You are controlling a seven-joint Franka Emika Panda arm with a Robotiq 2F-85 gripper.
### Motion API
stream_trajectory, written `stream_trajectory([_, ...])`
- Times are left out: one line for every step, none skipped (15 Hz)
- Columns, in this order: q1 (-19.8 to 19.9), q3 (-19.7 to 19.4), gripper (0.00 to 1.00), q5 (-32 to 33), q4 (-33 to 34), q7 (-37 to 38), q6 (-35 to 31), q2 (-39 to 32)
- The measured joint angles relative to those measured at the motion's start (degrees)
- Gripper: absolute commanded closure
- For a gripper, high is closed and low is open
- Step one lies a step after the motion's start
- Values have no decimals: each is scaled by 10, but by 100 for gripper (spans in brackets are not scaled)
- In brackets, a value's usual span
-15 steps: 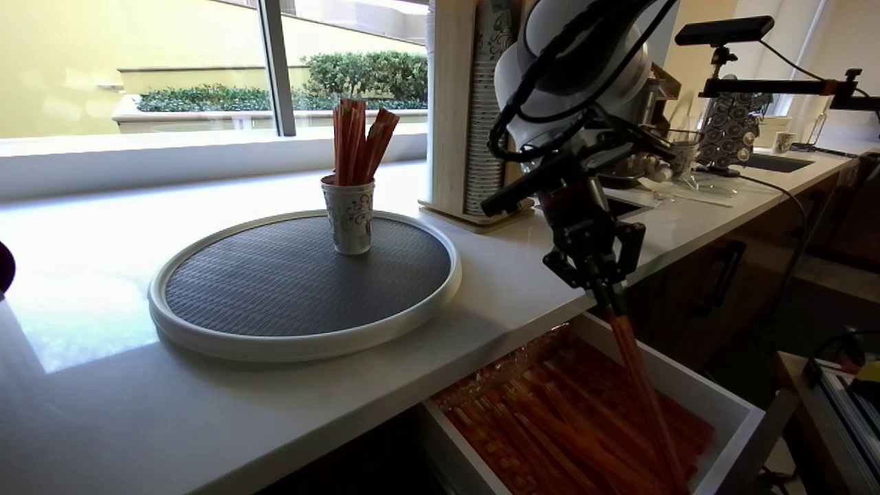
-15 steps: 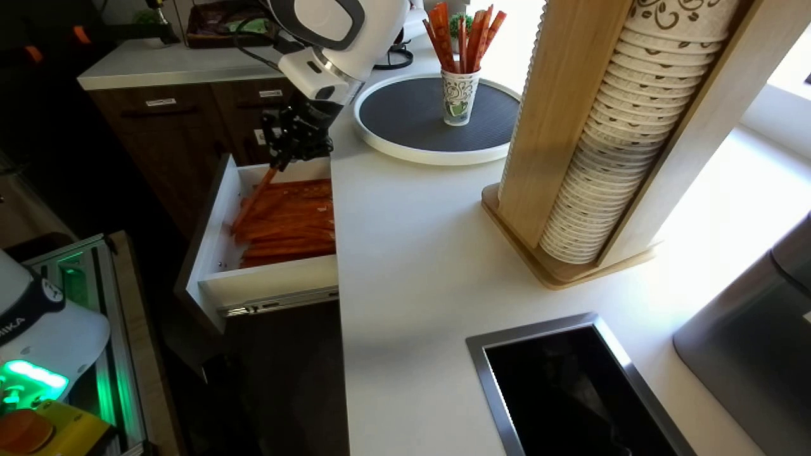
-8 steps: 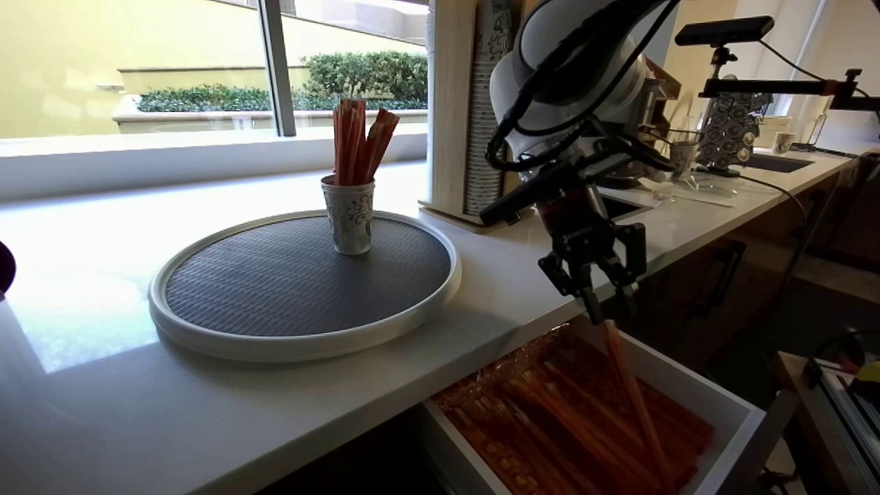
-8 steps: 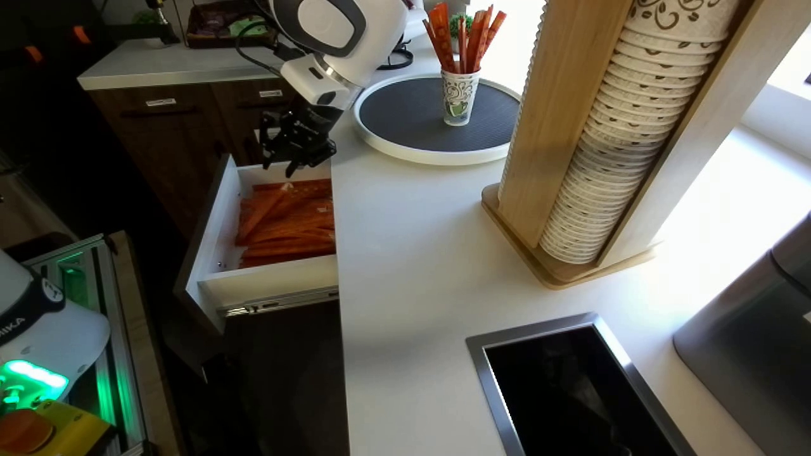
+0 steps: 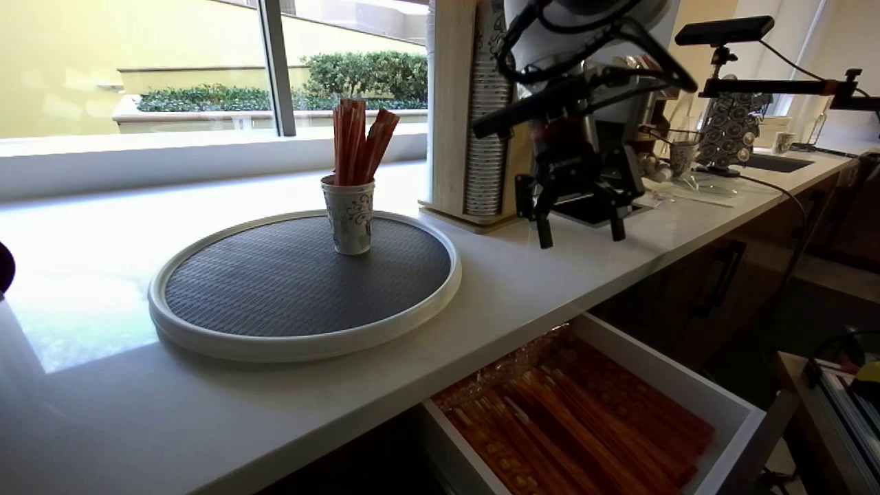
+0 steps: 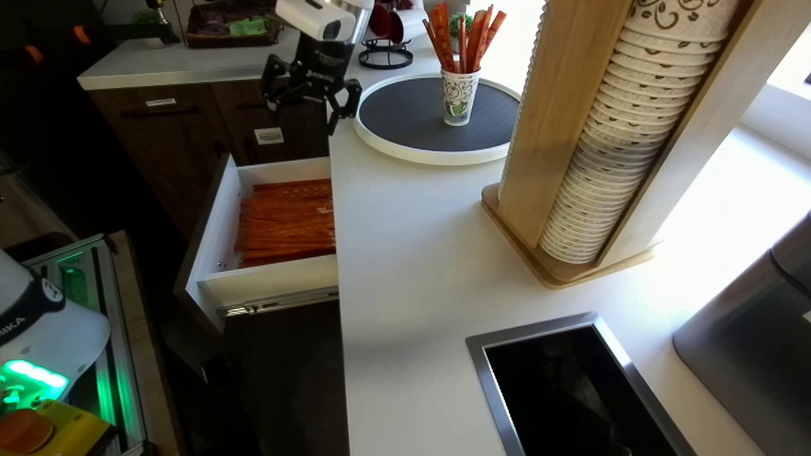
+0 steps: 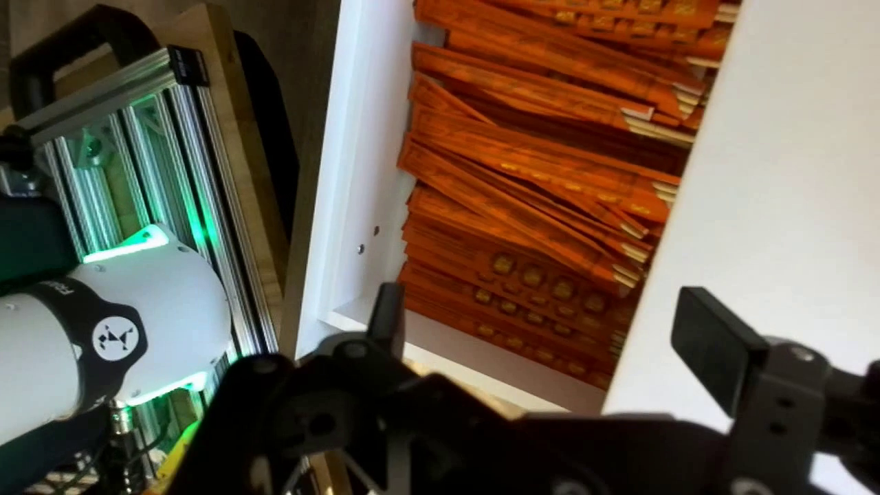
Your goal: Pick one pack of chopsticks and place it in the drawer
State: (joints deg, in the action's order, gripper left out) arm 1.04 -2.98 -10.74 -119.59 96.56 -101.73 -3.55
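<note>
- The jaws are spread wide, and nothing is held between them in any of the three views.
- They are poised well above the level of the drawer [image 6: 272, 282], near the edge of the tabletop [image 5: 502, 275], with neither being touched.
- The drawer is pulled out; in it, many reddish-orange packs of chopsticks [image 7: 543, 161] are laid flat, side by side and partly overlapped.
- The single pack meant by the task cannot be told from its neighbours, but it is judged to be among them.
- Further packs [image 5: 352, 148] are stood in the small white cup [image 5: 352, 223] on the round grey tray [image 5: 275, 295].
- The pick and the placing are thus judged to be done; only a move clear of the drawer may be left.
</note>
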Motion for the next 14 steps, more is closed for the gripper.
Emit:
stream_trajectory([-2, 3, 0, 9, 1, -12, 0, 20])
stream_trajectory([-3, 7, 0, 21, 1, -23, 1, 41])
stream_trajectory([-4, 13, 0, 35, 1, -35, 12, 63])
stream_trajectory([-6, 19, 0, 48, 2, -48, 27, 87])
stream_trajectory([-7, 25, 0, 59, 2, -63, 47, 113])
stream_trajectory([-8, 32, 0, 70, 4, -80, 74, 140])
stream_trajectory([-9, 39, 0, 82, 7, -97, 101, 166])
stream_trajectory([-9, 45, 0, 96, 14, -116, 128, 190])
stream_trajectory([-9, 50, 0, 109, 23, -139, 154, 211])
stream_trajectory([-9, 52, 0, 122, 34, -166, 178, 228])
stream_trajectory([-9, 53, 0, 135, 47, -196, 196, 241])
stream_trajectory([-7, 52, 0, 149, 60, -230, 208, 251])
stream_trajectory([-5, 51, 0, 157, 71, -254, 213, 256])
stream_trajectory([-3, 50, 0, 160, 76, -267, 214, 258])
